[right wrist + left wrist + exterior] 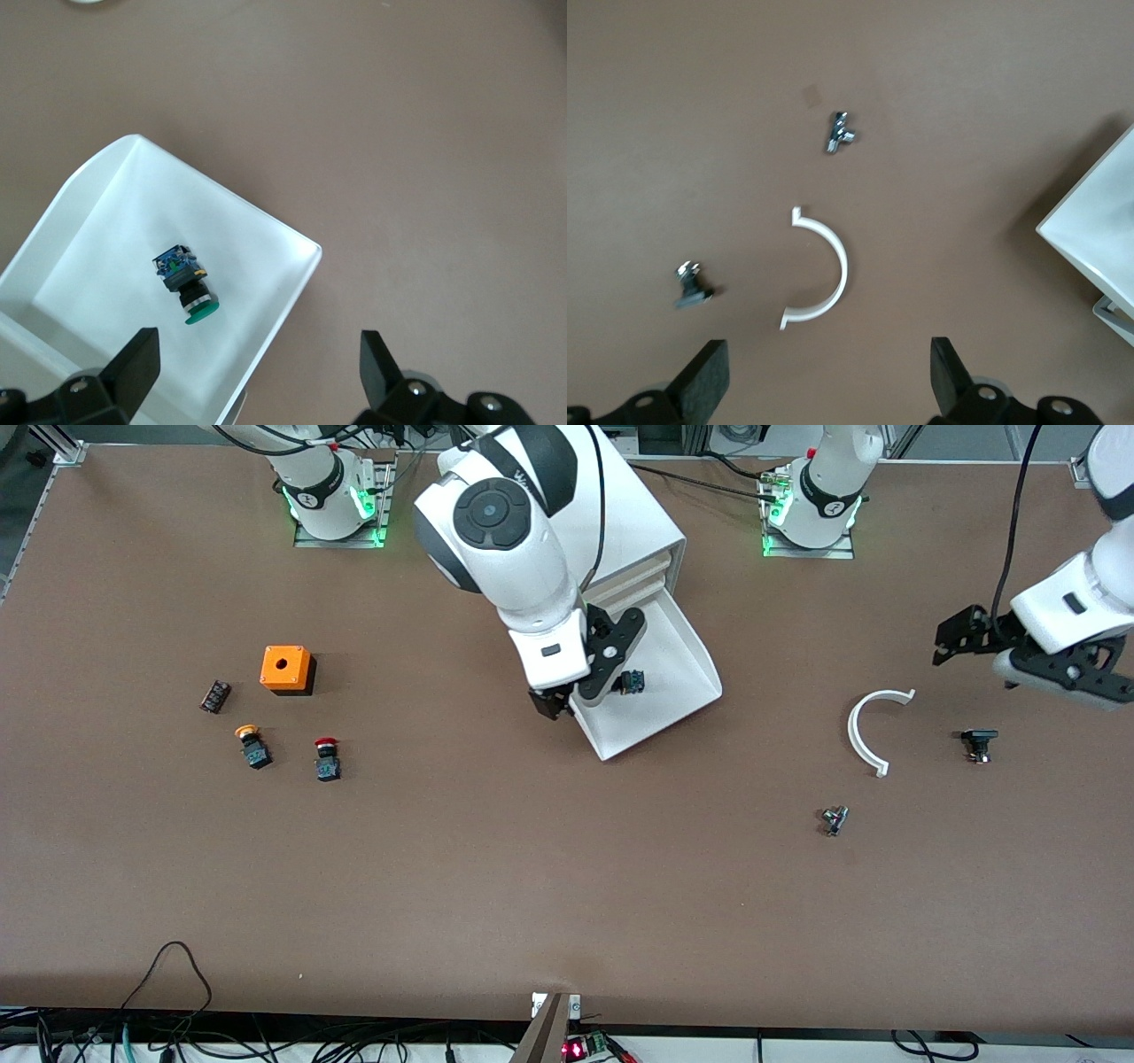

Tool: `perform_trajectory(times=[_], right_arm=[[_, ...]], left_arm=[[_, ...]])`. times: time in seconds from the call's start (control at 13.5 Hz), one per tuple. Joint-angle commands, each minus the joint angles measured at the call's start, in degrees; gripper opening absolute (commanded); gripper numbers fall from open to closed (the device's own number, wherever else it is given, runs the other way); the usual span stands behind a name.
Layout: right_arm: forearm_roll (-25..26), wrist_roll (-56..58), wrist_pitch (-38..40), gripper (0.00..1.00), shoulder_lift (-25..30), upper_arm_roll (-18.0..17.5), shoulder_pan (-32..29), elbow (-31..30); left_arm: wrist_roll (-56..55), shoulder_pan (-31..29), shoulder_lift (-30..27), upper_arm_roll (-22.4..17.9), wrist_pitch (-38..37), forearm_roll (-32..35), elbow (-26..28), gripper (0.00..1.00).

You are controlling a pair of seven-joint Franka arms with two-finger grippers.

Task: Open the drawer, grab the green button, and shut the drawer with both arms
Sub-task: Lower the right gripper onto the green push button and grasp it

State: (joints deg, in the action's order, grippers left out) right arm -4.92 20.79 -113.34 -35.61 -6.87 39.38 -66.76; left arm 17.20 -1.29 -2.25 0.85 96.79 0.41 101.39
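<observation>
The right gripper [252, 376] hung with fingers spread wide and empty, over the pulled-out drawer [682, 657]. Below it the button [185, 284] lay inside. The left gripper [828, 381], also wide and empty, waited over the table near a white curved piece [824, 266].

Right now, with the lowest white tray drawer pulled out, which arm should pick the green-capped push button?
Right. The right gripper hangs open over the pulled-out white tray drawer, with the green-capped push button lying inside just below it. The left gripper waits open over the white curved piece, toward the left arm's end.
</observation>
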Motion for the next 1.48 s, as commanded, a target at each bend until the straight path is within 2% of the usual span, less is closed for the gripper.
perform_trajectory(times=[0.0,0.15,0.44,0.74,1.41], right_arm=[[-0.7,10.6,-0.7,1.00,-4.0,0.1,2.3,2.5],[-0.4,13.4,0.0,1.00,-5.2,0.2,4.6,2.5],[3.2,13.5,1.5,1.00,-7.4,0.2,7.4,2.3],[3.1,13.4,-0.4,1.00,-11.5,0.3,7.6,2.6],[3.3,13.4,-3.1,1.00,-14.9,0.3,8.5,2.6]], left_arm=[[-3.2,0.3,0.2,0.2,-1.1,2.5,-0.9,1.00],[-2.9,0.2,0.3,0.1,-0.3,2.3,-0.8,1.00],[-2.5,-0.1,0.4,0.0,0.1,2.6,-0.7,1.00],[-0.8,-0.1,0.4,-0.3,0.1,2.7,-0.8,1.00],[-1.3,-0.1,0.4,-0.3,0.7,2.1,-0.8,1.00]])
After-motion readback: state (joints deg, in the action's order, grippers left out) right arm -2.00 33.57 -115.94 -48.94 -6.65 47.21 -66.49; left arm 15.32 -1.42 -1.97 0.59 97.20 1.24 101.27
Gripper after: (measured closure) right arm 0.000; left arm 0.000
